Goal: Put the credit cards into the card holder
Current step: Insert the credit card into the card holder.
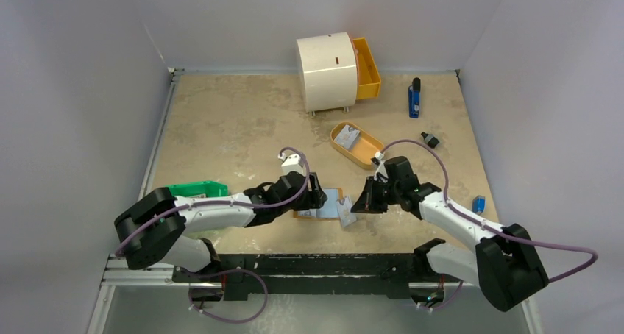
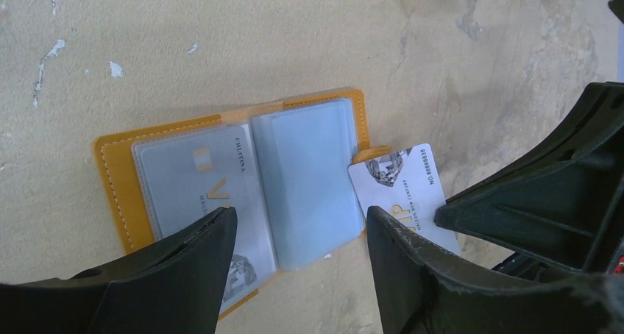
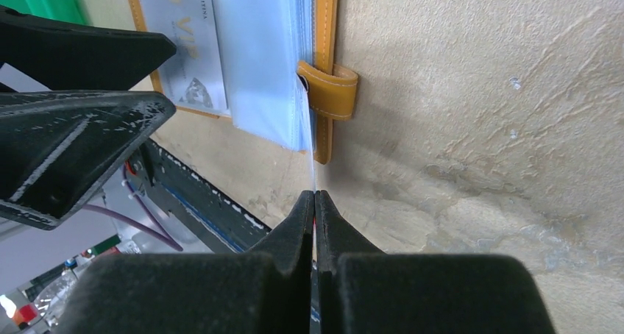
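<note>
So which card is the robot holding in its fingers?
The loose card at the card holder's right edge: the right gripper pinches it. The other card is already tucked inside a clear pocket on the left.

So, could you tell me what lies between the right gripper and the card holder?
The credit card held by the right gripper, reaching the card holder's strap; left wrist view.

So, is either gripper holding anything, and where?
Right gripper pinches a thin white printed card by its edge away from the tan wallet; left gripper: nothing.
</note>
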Motion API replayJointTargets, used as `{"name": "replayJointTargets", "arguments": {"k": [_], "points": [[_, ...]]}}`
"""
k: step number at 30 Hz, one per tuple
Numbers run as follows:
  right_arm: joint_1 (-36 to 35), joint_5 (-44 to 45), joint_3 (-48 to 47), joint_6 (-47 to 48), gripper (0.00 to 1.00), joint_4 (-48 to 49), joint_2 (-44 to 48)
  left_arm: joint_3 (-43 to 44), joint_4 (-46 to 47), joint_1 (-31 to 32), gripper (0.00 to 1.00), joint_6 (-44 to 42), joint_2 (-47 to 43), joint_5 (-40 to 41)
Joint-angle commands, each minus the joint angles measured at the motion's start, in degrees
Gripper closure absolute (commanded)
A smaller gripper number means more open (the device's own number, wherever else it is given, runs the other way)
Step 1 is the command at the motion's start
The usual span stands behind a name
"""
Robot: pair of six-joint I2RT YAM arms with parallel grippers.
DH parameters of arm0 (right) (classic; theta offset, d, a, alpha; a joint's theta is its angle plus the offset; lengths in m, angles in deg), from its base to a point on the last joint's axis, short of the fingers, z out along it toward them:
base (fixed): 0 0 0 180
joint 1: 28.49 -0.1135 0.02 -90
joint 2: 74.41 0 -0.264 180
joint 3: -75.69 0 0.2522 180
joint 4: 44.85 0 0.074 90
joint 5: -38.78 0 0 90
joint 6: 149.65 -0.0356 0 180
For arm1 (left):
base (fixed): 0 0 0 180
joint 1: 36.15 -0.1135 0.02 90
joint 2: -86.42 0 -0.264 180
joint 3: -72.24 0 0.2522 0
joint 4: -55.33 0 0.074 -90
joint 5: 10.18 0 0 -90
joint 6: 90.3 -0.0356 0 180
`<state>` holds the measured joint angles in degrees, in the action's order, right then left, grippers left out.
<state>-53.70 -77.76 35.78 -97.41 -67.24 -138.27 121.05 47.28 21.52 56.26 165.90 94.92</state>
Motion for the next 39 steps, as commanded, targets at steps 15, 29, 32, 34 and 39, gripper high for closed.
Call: {"name": "replayJointTargets", "arguments": {"k": [15, 29, 32, 34, 39], "points": [[-2.25, -3.73, 0.92, -1.38, 1.0, 8.33, -3.03, 3.78, 0.5, 0.6, 0.44, 0.69, 7.1, 1.81], [-2.56, -1.55, 0.12, -0.59, 1.0, 5.21, -0.62, 4.7, -2.95, 0.6, 0.81, -0.05, 9.35, 5.21], [-2.56, 0.26, -0.33, -0.3, 1.0, 3.13, 1.71, 4.56, -3.07, 0.61, 0.87, -0.14, 9.78, 5.66], [-2.56, 1.23, -0.6, -0.18, 1.0, 1.88, 3.15, 4.42, -3.16, 0.6, 0.91, -0.16, 9.98, 5.96], [-2.56, 1.25, -0.53, -0.02, 1.0, 1.87, 3.43, 4.12, -3.34, 0.6, 1.0, -0.14, 10.26, 6.33]]}}
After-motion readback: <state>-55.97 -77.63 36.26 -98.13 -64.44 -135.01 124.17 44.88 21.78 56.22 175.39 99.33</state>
